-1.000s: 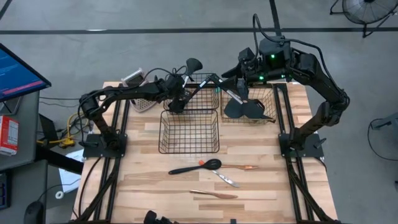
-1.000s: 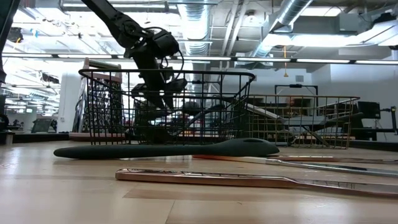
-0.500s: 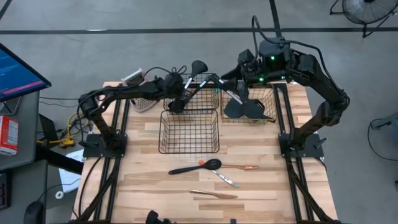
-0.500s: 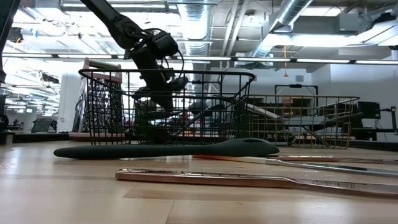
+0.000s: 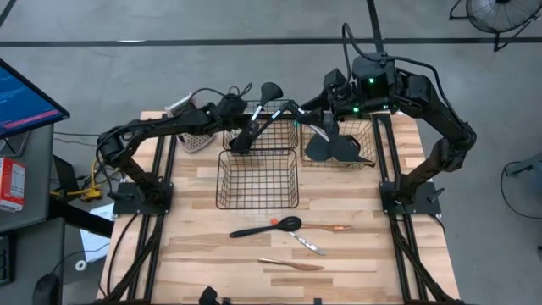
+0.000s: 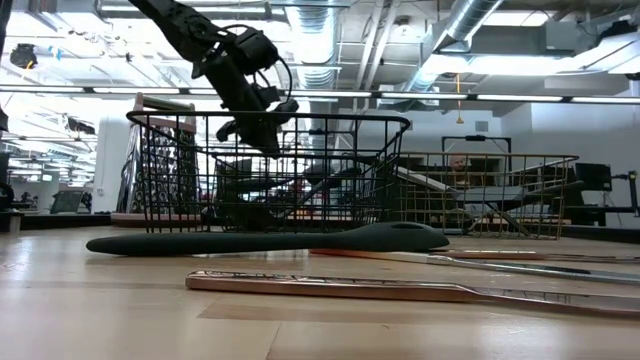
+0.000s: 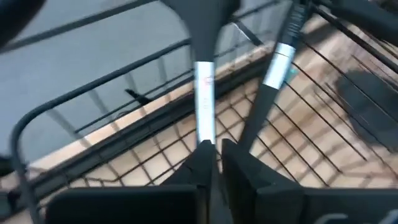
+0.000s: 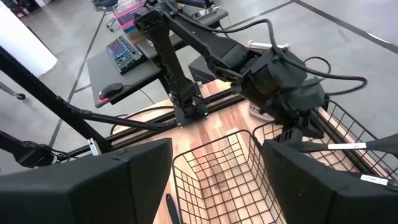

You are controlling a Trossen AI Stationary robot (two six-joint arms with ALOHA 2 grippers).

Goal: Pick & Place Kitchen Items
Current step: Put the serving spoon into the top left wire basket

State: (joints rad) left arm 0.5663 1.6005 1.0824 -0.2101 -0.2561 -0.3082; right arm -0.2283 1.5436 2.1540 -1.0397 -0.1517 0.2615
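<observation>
Left claw had closed on a black ladle and lifted it; right claw waited open.

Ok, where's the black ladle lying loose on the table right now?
High view: the black ladle lies on the bare table, just in front of the middle wire basket.

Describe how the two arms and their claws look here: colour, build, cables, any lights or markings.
Both arms are black and jointed, on black bases bolted to black rail frames. The left claw has loose black cables looping over its wrist; the right claw hangs from a boxy wrist lit by small green lights. The right claw's fingers are broad, flat, matte black wedges.
</observation>
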